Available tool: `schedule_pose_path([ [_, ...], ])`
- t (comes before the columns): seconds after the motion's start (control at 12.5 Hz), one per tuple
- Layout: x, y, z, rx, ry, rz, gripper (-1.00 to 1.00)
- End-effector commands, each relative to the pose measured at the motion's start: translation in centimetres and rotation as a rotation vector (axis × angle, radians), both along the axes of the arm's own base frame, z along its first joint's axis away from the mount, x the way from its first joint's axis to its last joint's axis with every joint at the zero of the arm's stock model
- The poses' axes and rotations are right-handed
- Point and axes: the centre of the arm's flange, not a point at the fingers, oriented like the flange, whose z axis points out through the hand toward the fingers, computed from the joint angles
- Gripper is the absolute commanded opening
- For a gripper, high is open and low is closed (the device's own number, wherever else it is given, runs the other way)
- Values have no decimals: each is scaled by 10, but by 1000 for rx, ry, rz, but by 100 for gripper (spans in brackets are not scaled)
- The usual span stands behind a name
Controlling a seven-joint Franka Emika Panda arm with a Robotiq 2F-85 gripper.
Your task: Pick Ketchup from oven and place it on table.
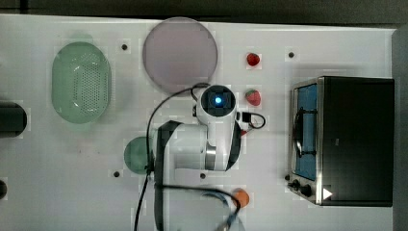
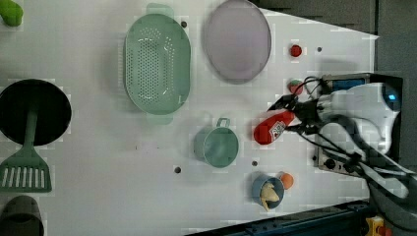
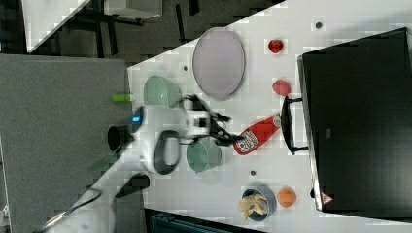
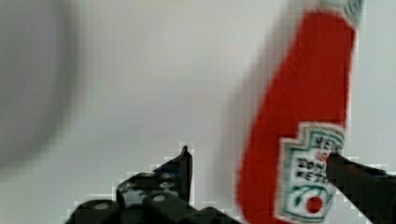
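I am looking down the wrist view first: the gripper [image 4: 261, 186] is standing with its jaws wide apart, and the ketchup [image 4: 299, 126] is lying between the two fingers, nearer the one that is crossing its label than the other. I am not seeing either finger pressing the bottle, so I am reading this as a bottle set down and let go rather than one being held.

In the right view the ketchup [image 3: 253, 136] is lying flat on the table [image 3: 272, 165], just in front of the oven [image 3: 359, 121] and apart from it. Its long axis is running toward the oven door: the cap end is pointing at the black door handle, the fat base end at the gripper [image 3: 226, 131]. So the bottle is lying straight out ahead of the jaws — lengthwise away from them, not across them.

The left view is agreeing: the ketchup [image 2: 273, 127] is lying out from the oven [image 2: 356, 123], with the gripper [image 2: 299, 114] over its narrow end.

Judging from this, the bottle is out of the oven and down on the table. The coming move turns on drawing the open fingers up and away from the oven — a sideways drag could roll the bottle.

From the top view the arm is covering the bottle in front of the oven [image 1: 356, 139].
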Motion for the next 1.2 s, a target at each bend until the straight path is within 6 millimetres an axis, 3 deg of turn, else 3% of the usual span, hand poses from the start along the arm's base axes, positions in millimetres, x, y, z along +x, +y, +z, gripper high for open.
schedule_pose_path([
  [0.08,41,-5,158,38,-233,-38,100],
  [0.32,48,-5,249,57,-261,-28,100],
  [0.64,44,-3,337,68,-231,-13,100],
  [0.96,34,-3,389,68,-171,-4,100],
  [1.2,23,-10,410,11,-120,1,100],
])
